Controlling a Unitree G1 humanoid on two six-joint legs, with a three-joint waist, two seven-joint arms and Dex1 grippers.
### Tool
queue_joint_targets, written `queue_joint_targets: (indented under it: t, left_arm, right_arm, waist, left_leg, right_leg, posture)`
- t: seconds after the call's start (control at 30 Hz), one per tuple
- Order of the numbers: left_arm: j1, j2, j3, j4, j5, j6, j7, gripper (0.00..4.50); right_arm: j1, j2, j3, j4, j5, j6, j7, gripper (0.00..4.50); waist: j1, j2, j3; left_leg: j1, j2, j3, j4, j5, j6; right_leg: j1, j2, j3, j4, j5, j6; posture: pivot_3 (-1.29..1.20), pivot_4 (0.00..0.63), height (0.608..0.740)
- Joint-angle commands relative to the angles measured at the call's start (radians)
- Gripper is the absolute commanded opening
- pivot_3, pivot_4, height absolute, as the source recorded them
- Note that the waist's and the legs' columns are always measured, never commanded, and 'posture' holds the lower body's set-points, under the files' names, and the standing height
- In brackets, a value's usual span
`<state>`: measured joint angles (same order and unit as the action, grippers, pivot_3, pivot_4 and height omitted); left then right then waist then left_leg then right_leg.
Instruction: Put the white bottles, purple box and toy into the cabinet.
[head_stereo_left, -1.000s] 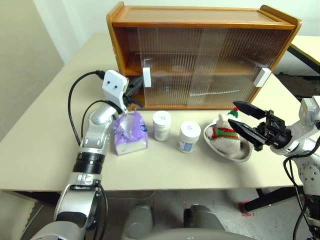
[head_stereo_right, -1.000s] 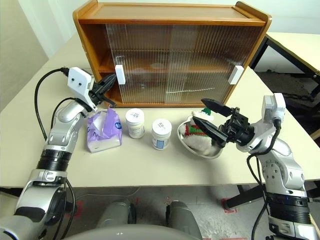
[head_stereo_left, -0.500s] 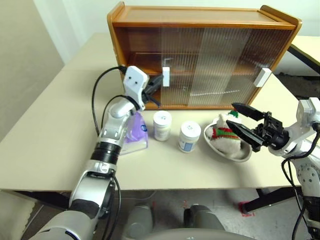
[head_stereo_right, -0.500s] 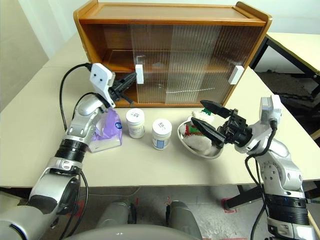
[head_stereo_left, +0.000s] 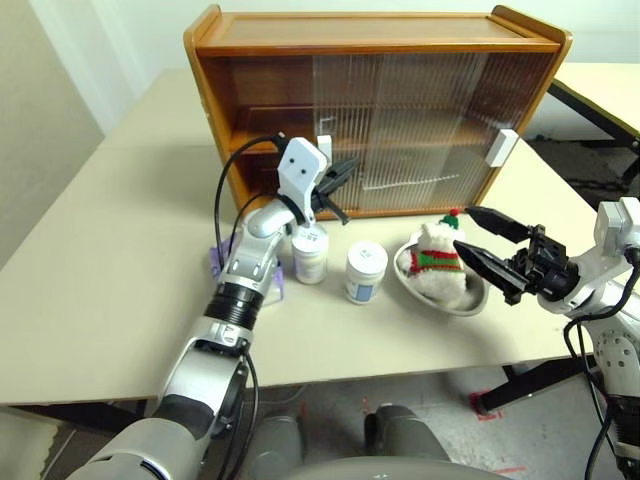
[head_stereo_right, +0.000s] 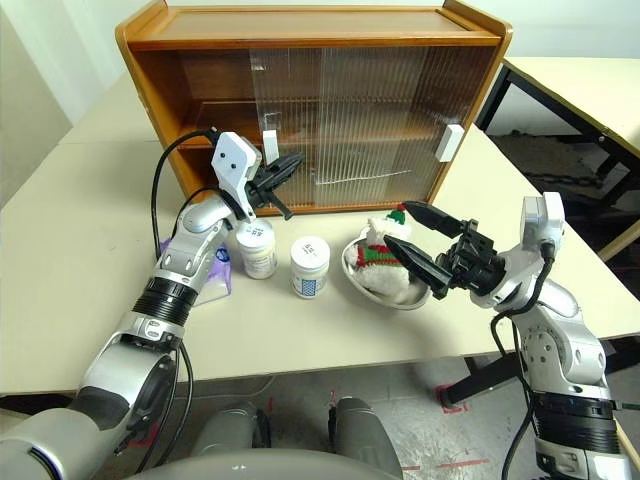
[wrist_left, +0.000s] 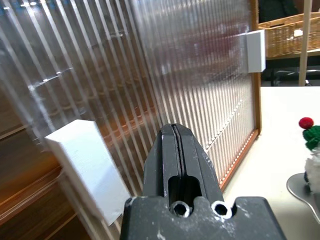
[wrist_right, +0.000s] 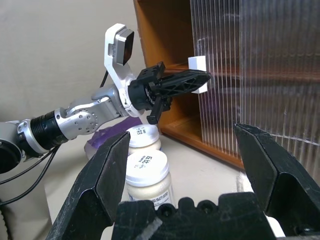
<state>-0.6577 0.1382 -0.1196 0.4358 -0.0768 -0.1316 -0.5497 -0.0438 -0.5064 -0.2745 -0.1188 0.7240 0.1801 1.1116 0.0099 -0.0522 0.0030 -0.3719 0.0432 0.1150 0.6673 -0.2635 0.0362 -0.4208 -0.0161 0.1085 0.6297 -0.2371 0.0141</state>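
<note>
One door slid rightward since a second ago: left gripper, fingers pressed together, pushed its white handle along; cabinet left bay now open. Loading can likely begin.

Left arm reaches forward, gripper just right of handle. Right gripper hangs spread wide, empty, just beside toy in dish.

Two bottles on table near cabinet; purple box behind left forearm.

Our left arm covers most of the purple box, leaving us just a sliver. The ribbed doors blur the cabinet's inside, so we can make out only the open left bay clearly. Bottle labels are too small to read.
</note>
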Motion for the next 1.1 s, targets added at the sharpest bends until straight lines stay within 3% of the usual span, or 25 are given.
queue_joint_targets:
  t: [0.03,0.33,0.67,1.1]
  left_arm:
    - [0.032,0.036,0.041,-0.078,-0.015,0.009,0.015,0.04]
    - [0.086,0.093,0.15,-0.15,-0.026,0.043,0.107,0.04]
    - [0.033,0.051,0.106,-0.061,0.011,0.066,0.156,0.04]
    - [-0.024,0.004,0.036,0.026,0.031,0.063,0.106,0.04]
  right_arm:
    - [0.011,0.0,-0.004,-0.026,-0.001,-0.012,-0.004,4.5]
    - [0.004,0.002,0.012,-0.021,-0.005,-0.005,-0.007,4.5]
    - [-0.002,-0.003,0.013,-0.008,-0.006,-0.011,0.004,4.5]
    - [0.021,-0.005,-0.003,-0.008,-0.007,-0.03,0.008,4.5]
  waist:
    - [-0.004,0.0,0.0]
    - [-0.015,0.001,0.001]
    - [-0.004,0.001,0.001]
    - [0.005,0.001,0.001]
  left_leg:
    - [0.0,0.0,0.0,0.0,0.0,0.0]
    - [0.001,0.002,-0.001,0.0,0.0,0.001]
    - [0.002,0.002,-0.003,0.0,-0.001,-0.003]
    - [0.001,-0.001,-0.004,0.0,-0.001,-0.003]
  right_leg:
    - [0.0,0.0,0.0,0.0,0.0,0.0]
    - [0.002,-0.001,0.0,0.0,0.0,0.001]
    - [0.004,-0.001,-0.001,0.0,0.0,0.001]
    - [0.004,-0.001,-0.001,-0.002,-0.001,0.002]
  posture:
    - [0.04,0.0,0.74]
    - [0.06,0.0,0.74]
    - [0.06,0.0,0.74]
    - [0.03,0.0,0.74]
